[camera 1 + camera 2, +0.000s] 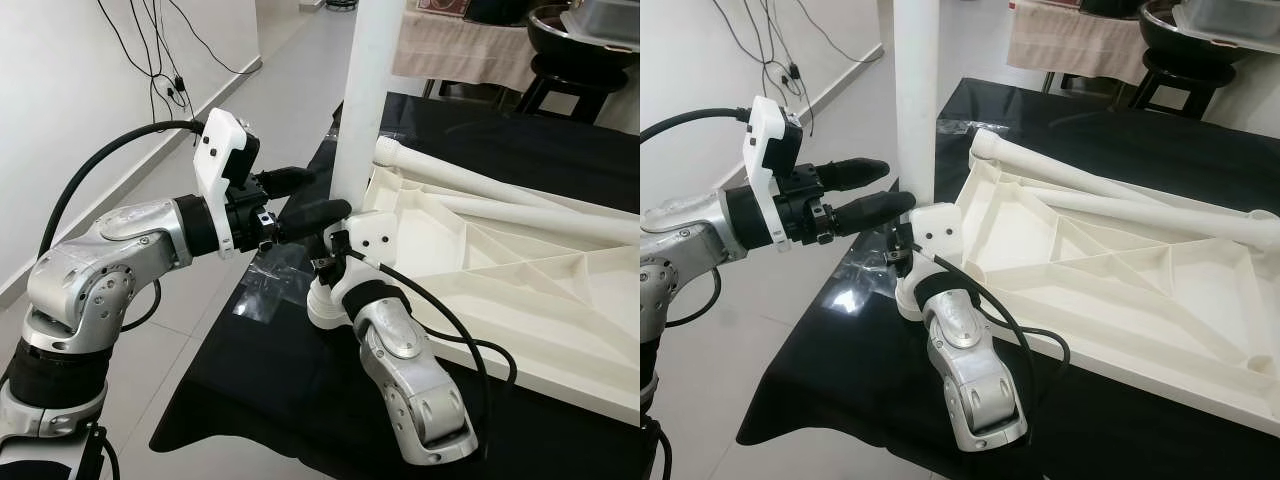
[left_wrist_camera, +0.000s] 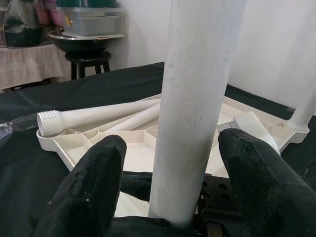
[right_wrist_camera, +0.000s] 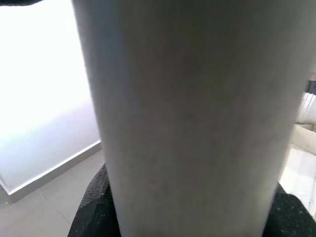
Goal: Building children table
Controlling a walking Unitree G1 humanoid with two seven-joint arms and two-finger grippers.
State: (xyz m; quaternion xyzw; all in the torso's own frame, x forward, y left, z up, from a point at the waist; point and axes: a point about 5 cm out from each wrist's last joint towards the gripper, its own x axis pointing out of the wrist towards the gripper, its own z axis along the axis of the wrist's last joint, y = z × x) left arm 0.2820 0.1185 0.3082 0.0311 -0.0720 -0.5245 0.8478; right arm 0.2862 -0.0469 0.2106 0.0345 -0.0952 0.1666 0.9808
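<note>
A white tabletop lies upside down on a black cloth. At its near left corner a white leg stands upright. My left gripper is open, with one black finger on each side of this leg and a gap showing in the left wrist view. My right gripper reaches up from below and holds the same leg well above its base, its white wrist housing clear of the corner. Two loose legs lie across the tabletop's ribs.
Clear plastic wrap lies on the cloth near the table's left edge. A stool with a black bowl and a cloth-covered table stand behind. Cables hang on the left wall above bare floor.
</note>
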